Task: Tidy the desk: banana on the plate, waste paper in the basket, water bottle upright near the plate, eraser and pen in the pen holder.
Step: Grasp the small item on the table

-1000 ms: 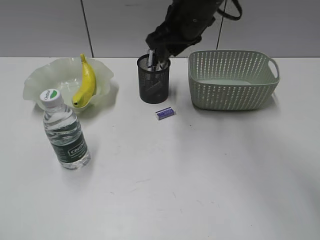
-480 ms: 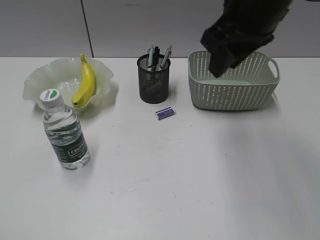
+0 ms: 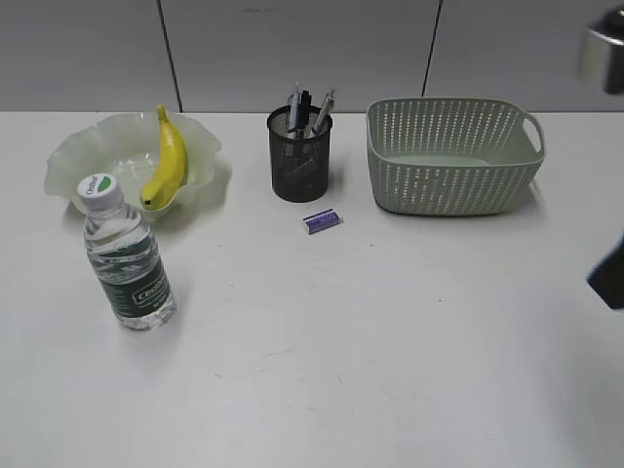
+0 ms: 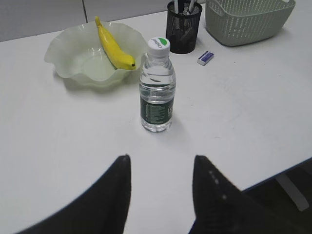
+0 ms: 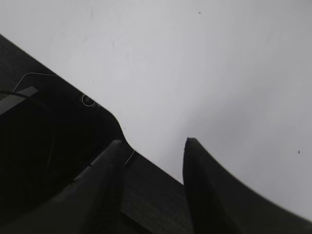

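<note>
The yellow banana (image 3: pixel 166 161) lies in the pale-green wavy plate (image 3: pixel 78 156). In front of the plate the water bottle (image 3: pixel 127 258) stands upright. Several pens (image 3: pixel 307 105) stick out of the black mesh pen holder (image 3: pixel 300 161), and the small purple eraser (image 3: pixel 322 220) lies on the desk (image 3: pixel 390 331) just in front of it. The green basket (image 3: pixel 453 161) is to the right; no waste paper shows. My left gripper (image 4: pixel 162 161) is open and empty, well short of the bottle (image 4: pixel 157 90). My right gripper (image 5: pixel 153 141) is open and empty over the desk's edge (image 5: pixel 112 114).
Only a dark part of the right arm (image 3: pixel 609 278) shows at the exterior view's right edge, with a grey part (image 3: pixel 604 44) above it. The right wrist view takes in bare white desk and dark space beyond its edge.
The right arm has swung from over the pen holder to the right, past the basket, and almost out of the exterior view. The things on the desk have not moved.
</note>
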Controlling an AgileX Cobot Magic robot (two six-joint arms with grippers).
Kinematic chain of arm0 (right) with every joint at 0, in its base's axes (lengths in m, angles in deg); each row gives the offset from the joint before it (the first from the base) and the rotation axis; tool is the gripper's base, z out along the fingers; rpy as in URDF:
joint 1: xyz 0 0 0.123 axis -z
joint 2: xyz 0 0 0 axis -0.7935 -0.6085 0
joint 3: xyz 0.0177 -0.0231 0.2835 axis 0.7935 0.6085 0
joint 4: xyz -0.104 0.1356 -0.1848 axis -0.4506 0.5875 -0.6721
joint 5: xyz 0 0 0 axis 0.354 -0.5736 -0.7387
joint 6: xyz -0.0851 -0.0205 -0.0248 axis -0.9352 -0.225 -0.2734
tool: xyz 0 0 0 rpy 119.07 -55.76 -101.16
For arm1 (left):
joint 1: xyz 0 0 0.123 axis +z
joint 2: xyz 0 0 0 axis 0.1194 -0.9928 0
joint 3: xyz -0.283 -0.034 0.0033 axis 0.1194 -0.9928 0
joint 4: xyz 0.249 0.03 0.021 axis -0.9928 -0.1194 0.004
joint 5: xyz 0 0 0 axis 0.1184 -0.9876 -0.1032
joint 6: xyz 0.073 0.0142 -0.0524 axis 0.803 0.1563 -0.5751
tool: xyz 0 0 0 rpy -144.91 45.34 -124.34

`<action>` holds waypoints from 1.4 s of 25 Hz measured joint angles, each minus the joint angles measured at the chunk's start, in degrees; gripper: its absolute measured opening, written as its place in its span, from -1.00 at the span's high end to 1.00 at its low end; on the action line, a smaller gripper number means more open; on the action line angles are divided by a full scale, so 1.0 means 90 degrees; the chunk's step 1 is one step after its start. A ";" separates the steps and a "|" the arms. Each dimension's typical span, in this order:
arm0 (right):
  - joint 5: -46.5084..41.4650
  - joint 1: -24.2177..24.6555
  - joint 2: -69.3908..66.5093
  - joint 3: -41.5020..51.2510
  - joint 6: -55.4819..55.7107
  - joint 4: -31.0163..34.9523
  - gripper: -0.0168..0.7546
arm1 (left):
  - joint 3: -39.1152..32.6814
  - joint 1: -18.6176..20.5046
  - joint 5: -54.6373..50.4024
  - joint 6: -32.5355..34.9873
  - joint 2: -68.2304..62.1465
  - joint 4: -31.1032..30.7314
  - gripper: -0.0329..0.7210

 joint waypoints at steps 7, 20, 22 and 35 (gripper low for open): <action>0.0000 0.0000 0.2488 0.1610 0.0000 0.0000 0.11 | 0.0000 0.0000 0.0000 0.0000 0.0000 0.0000 0.09; 0.0138 0.0000 0.6534 0.3037 0.0342 -0.0270 0.11 | 0.0237 0.0000 0.0724 0.0000 -0.0810 0.0216 0.09; 0.0265 0.0000 0.6923 0.3069 0.0355 -0.0307 0.11 | 0.0336 0.0000 0.1243 0.0050 -0.1293 0.0394 0.09; 0.0781 0.0000 0.7420 0.3277 0.0616 -0.0479 0.11 | 0.1566 -0.0313 0.4367 0.1382 -0.6161 0.1271 0.09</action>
